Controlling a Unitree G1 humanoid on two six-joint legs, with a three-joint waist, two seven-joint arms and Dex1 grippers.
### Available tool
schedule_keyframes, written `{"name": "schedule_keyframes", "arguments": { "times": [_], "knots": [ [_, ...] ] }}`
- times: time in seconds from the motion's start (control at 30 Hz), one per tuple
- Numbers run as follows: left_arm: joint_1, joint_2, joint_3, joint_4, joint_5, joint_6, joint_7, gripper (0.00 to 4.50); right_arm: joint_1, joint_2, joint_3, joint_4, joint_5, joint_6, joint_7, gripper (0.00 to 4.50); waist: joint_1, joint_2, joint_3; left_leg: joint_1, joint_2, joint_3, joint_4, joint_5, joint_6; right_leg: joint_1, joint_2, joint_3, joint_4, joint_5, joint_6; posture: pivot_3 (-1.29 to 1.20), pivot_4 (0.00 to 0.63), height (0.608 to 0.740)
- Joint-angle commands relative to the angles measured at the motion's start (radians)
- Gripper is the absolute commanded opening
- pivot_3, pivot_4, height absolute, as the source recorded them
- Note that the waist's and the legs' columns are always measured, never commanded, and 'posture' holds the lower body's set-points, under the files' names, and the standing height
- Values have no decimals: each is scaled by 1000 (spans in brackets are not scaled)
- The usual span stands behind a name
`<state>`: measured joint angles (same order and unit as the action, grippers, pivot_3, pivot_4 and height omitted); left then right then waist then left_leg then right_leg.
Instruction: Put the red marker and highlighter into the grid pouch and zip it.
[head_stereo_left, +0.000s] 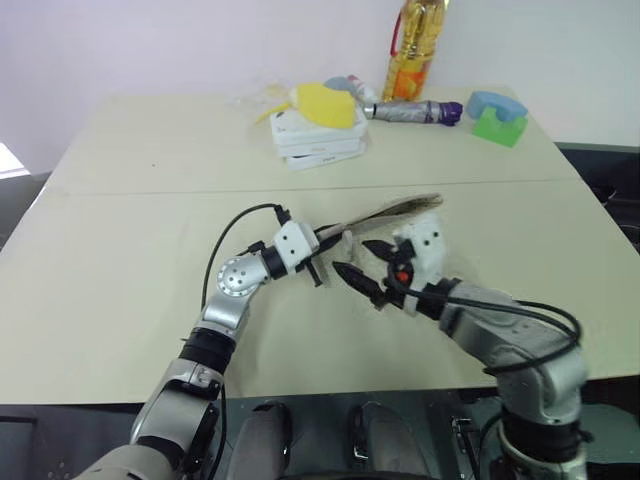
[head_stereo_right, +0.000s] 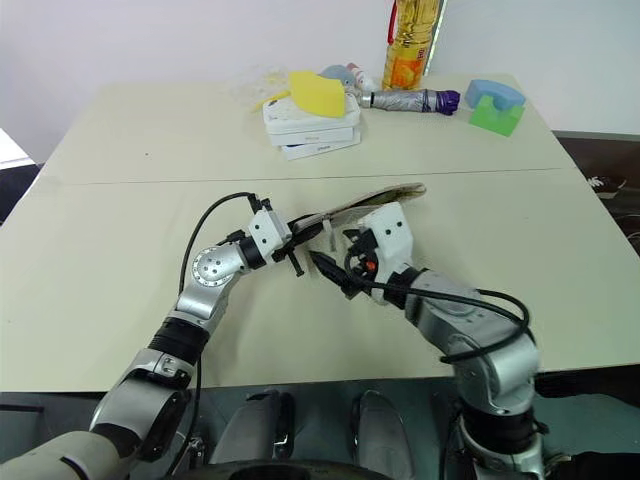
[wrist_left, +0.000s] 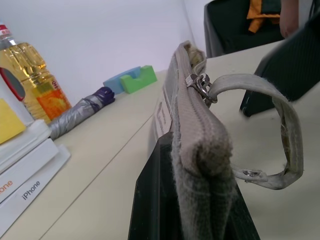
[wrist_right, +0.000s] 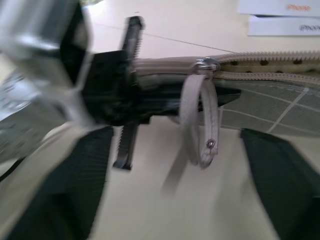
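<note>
Clearly the grid pouch (wrist_left: 195, 150) is soft, light fabric that sags and flexes, so it needs a firm pinch at one end and a steady pull on the loop strap (wrist_right: 200, 120) hanging from the zip slider (wrist_right: 205, 64). It is lifted off the counter (head_stereo_left: 120, 250), edge up, well in front of the stacked white boxes (head_stereo_left: 318, 140). Its near end is clamped in the left pincer (head_stereo_left: 318, 258), whose jaws are closed on the fabric. Just beside that end, the right pincer (wrist_right: 180, 165) stands with its jaws apart, one on each side of the strap and touching nothing. Part of the zip past the slider looks unclosed. I cannot tell where the marker and highlighter are.
</note>
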<state>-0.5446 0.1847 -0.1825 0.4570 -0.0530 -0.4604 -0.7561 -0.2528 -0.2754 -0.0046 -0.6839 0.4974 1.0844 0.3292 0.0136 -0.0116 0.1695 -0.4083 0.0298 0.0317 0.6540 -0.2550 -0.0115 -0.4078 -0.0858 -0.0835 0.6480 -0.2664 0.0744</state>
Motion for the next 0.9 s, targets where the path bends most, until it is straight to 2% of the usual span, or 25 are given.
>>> {"name": "schedule_keyframes", "arguments": {
  "times": [0.03, 0.1, 0.17, 0.37, 0.63, 0.73, 0.9],
  "knots": [
    [-18, -1, 3, -24, -4, -9, 11, 0, -15, 4, -2, -6, -8, -45, -22, 2033, 0, 0, 0, 0, 0, 0, 0, 0, 0, 0, 0, 0, 0, 0, 0, 0, 150, 740],
    [-17, 0, 4, -24, -5, -9, 10, 0, -15, 2, 2, -3, -6, -51, -27, 905, -1, 0, 0, 0, 0, 0, 0, 0, 0, 0, 0, 0, 0, 0, 0, 0, 150, 740],
    [-14, 5, 5, -25, -5, -10, 9, 0, -18, -10, -6, -3, -3, -58, -24, 64, -1, 0, 0, 0, 0, 0, 0, 0, 0, 0, 0, 0, 0, 0, 0, 0, 150, 740],
    [-4, 33, 11, -19, -7, -17, -6, 0, -29, -150, -119, 11, -25, -78, -3, 64, 0, 0, 0, 0, 0, 0, 0, 0, 0, 0, 0, 0, 0, 0, 0, 0, 150, 740],
    [17, 99, 27, -6, -26, -27, -54, 0, -19, -400, -381, 159, -85, -112, 4, 64, 0, 0, 0, 0, 0, 2, 0, 0, 0, 0, 0, 0, -1, 0, 0, 0, 150, 740],
    [21, 111, 28, -4, -33, -28, -61, 0, 7, -425, -400, 183, -90, -129, 15, 64, -1, 0, 0, 0, 0, 4, -1, 0, 0, 0, 0, 0, 0, 0, 0, 0, 150, 740],
    [45, 129, 32, -31, -82, 29, -116, 0, 93, -431, -347, 120, -51, -121, 75, 64, -2, 0, 0, 0, 0, 5, -1, 0, 0, 0, 0, 1, 0, 0, 0, 0, 150, 740]
  ]
}}
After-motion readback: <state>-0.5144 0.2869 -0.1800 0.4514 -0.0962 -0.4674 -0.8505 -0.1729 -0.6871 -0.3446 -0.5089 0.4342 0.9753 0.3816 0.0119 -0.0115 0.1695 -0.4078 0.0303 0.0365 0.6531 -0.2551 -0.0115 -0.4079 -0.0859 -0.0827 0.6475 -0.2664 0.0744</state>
